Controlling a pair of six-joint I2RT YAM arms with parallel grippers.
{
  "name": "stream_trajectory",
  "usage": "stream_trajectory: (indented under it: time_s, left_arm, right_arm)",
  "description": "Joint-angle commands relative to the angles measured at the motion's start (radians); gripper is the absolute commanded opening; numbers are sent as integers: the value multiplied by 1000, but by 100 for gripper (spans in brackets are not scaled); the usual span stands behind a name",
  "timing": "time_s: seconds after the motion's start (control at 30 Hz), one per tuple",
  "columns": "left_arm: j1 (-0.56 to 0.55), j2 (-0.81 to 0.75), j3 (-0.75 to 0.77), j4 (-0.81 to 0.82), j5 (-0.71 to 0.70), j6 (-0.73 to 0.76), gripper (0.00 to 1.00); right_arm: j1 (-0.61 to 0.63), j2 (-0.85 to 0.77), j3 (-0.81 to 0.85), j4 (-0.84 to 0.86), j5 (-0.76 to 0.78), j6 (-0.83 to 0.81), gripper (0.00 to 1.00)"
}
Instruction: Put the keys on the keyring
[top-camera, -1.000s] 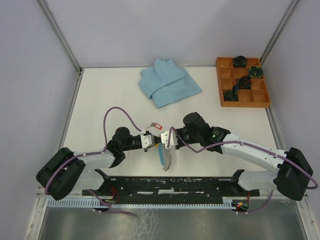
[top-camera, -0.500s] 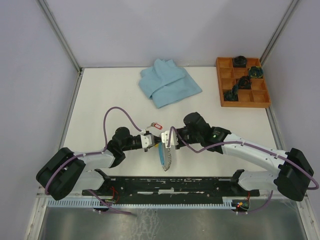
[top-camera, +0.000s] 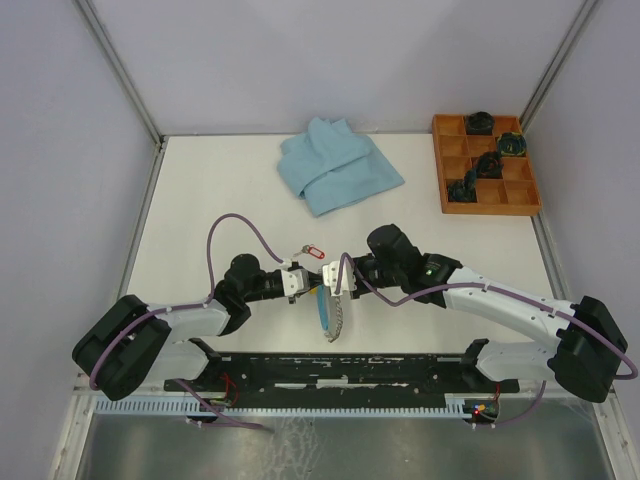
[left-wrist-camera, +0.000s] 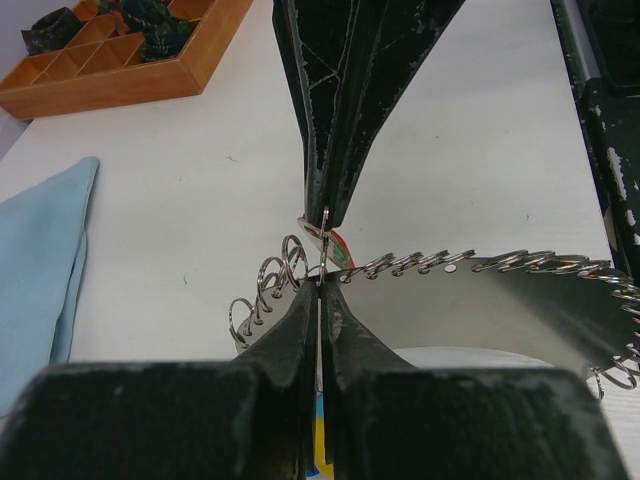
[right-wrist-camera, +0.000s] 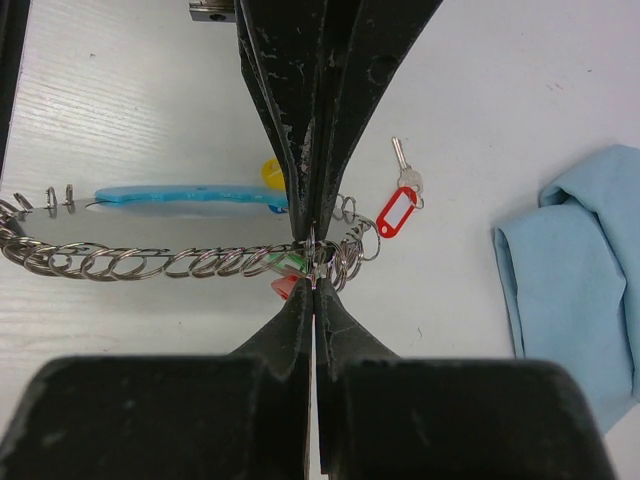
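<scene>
Nothing has moved: left fingers (left-wrist-camera: 290, 345) and right fingers (right-wrist-camera: 345, 345) both stay pinched on the keyring (right-wrist-camera: 150, 263), red-tagged key (right-wrist-camera: 400, 208) beside.

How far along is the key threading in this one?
Not done yet: a red-tagged key lies loose on the table, apart from the coil of the keyring, with a green tag peeking from beneath. In hand: the left gripper and right gripper are both shut, pinching one thin loop of that coil between them. Left: seating that loop and threading the red-tagged key; whether more keys remain cannot be told.
</scene>
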Motion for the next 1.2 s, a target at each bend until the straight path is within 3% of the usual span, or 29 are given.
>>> stream_trajectory:
  time_s: [0.0,1.17]
  left_arm:
    - [-5,-12,22,56,7,19,3]
    - [-5,-8,22,61,27,17,3]
  right_arm:
    - [8,-17,14,35,-28,19,1]
    - [8,-13,6,49,-18,48,1]
